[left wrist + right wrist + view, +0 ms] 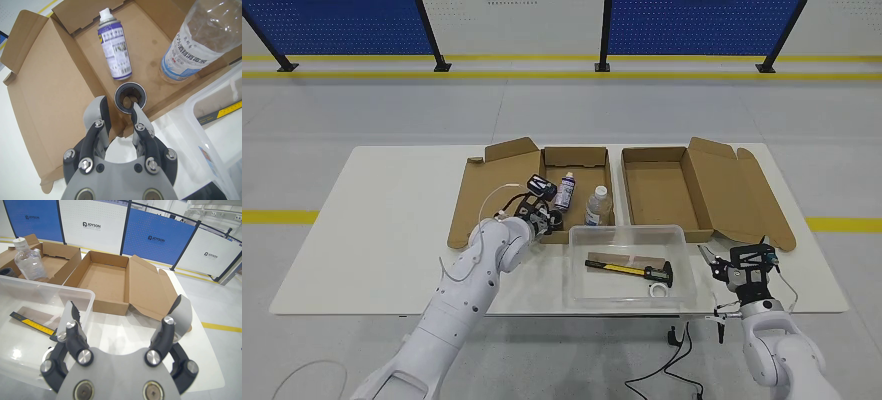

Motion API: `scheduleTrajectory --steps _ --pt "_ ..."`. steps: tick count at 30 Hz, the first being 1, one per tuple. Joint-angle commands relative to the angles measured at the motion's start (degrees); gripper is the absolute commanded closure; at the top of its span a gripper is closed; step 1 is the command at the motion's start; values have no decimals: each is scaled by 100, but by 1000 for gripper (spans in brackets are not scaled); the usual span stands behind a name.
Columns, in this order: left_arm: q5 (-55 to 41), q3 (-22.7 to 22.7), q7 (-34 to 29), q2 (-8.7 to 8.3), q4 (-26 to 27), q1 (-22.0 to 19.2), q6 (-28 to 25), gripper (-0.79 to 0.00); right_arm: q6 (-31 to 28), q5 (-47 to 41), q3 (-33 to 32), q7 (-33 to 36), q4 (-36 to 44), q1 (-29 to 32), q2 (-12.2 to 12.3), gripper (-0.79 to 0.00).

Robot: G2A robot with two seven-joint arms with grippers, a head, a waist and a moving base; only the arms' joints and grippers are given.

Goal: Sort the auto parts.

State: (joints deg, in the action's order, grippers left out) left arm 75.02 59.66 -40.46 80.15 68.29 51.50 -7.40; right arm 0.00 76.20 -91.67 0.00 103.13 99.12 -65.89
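A black metal-rimmed ring sleeve (130, 89) stands on end in the near corner of the left cardboard box (56, 91), next to a purple spray can (115, 51) and a clear plastic bottle (196, 47). My left gripper (119, 107) hovers open just above the sleeve; one fingertip (136, 109) overlaps its bore and the other sits outside its rim. From above, the left gripper (532, 212) is at that box's front-left corner. My right gripper (125, 306) is open and holds nothing, beside the clear bin (88, 294) near the table's front right (739, 265).
The clear bin (627, 235) holds a yellow-and-black caliper (627, 268) and a small white roll (657, 290). An open cardboard box (667, 190) with nothing in it lies to the right, its flap (747, 195) spread out. The white table (372, 230) is bare on the left.
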Motion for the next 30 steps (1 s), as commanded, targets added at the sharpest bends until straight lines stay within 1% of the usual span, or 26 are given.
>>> scheduleTrajectory --steps 1,3,7,8,9,10,15,22,27,30 --pt "-1 -3 10 3 19 -15 -18 -200 0 0 0 0 0 0 0 -785" --pt "-29 12 23 1 82 -12 -59 -228 0 0 0 0 0 0 0 -785" --pt "-98 99 71 -23 342 73 -179 -348 0 0 0 0 0 0 0 -785" --pt "-115 132 121 -34 449 113 -233 -471 0 0 0 0 0 0 0 -785" --pt "-95 160 173 -49 556 167 -301 -671 0 0 0 0 0 0 0 -785" --pt "-70 192 240 -67 684 228 -378 -785 0 0 0 0 0 0 0 -785" --pt "286 424 795 -193 1430 723 -730 -785 0 0 0 0 0 0 0 -785" --pt "526 872 1736 -338 2411 1477 -897 -785 0 0 0 0 0 0 0 -785" --pt "726 1191 2515 -425 2928 2074 -874 -785 0 0 0 0 0 0 0 -785" --pt "766 1427 2945 -466 3099 2475 -670 -785 0 0 0 0 0 0 0 -785"
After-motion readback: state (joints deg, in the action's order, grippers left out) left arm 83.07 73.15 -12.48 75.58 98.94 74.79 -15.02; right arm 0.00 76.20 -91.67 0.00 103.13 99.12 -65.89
